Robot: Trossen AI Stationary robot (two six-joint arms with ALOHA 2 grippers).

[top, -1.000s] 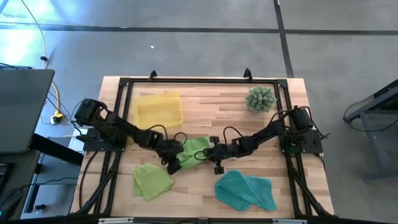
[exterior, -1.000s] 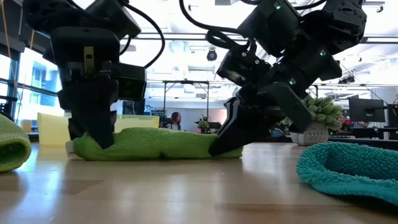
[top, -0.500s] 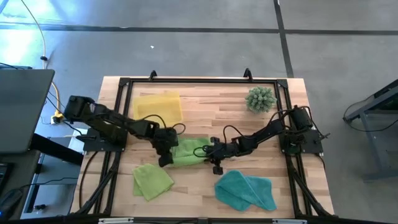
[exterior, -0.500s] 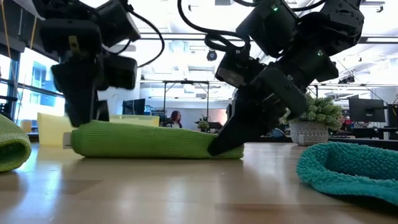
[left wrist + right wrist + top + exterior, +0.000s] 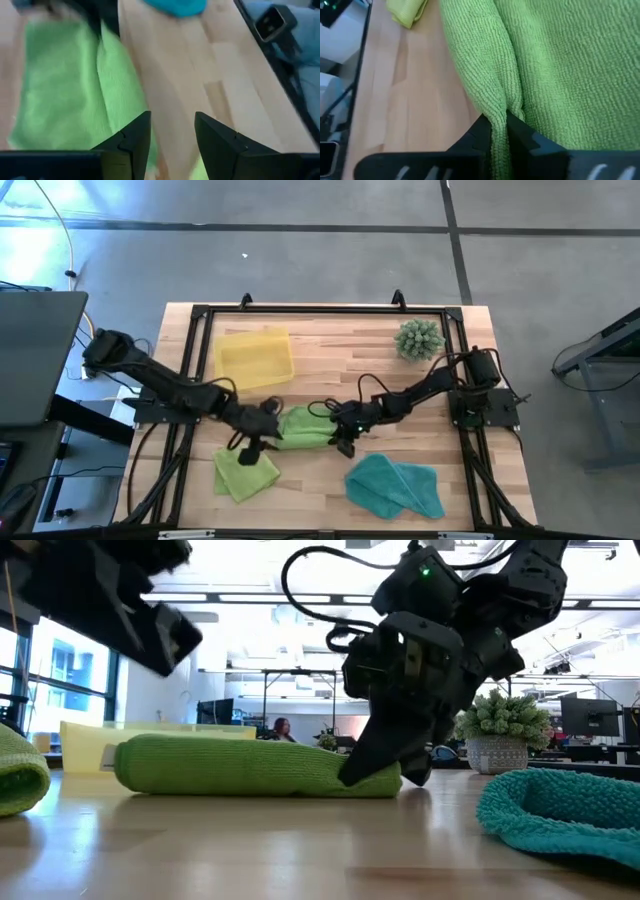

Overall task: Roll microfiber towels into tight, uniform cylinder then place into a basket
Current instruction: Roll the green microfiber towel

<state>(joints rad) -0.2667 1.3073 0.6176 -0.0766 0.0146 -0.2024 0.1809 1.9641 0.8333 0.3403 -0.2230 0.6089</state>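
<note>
Mid-desk (image 5: 400, 370), my right claw (image 5: 338, 435) pinches one end of the partly rolled lime towel (image 5: 305, 428). My left claw (image 5: 246, 453) hangs open, empty, beside it. Next: regrip, go on rolling it.

Even, bright overhead light fills the room; ceiling strips (image 5: 300, 600) glow white in the low view, and daylight glares through a window (image 5: 60, 680) there. Shadows on the surface (image 5: 330, 350) are soft and faint. The left wrist view is smeared with motion blur, and the left arm (image 5: 100, 600) blurs too.
</note>
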